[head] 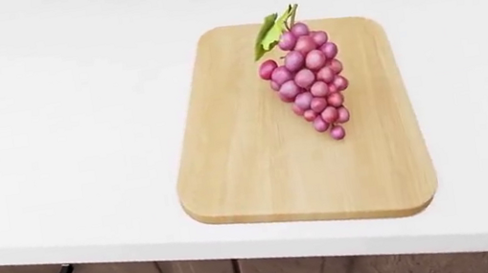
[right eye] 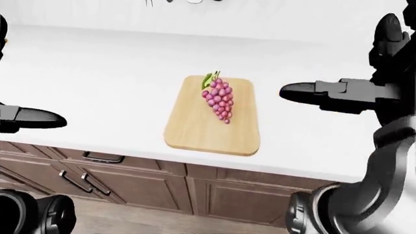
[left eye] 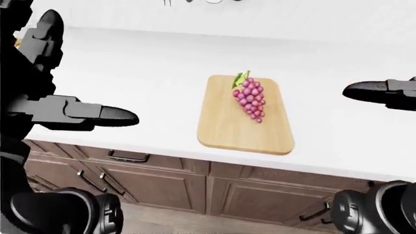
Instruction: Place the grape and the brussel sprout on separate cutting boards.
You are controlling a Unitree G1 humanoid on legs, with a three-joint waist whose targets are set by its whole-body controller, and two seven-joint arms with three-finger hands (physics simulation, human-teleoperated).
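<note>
A bunch of pink grapes with a green leaf lies on a wooden cutting board, toward the board's upper right. My left hand is open and empty, hovering over the counter well to the left of the board. My right hand is open and empty, hovering to the right of the board. Neither hand touches the board or the grapes. No brussel sprout and no second cutting board show in any view.
The board sits on a white counter near its lower edge. Brown cabinet drawers with dark handles run below. A white wall lines the top of the eye views.
</note>
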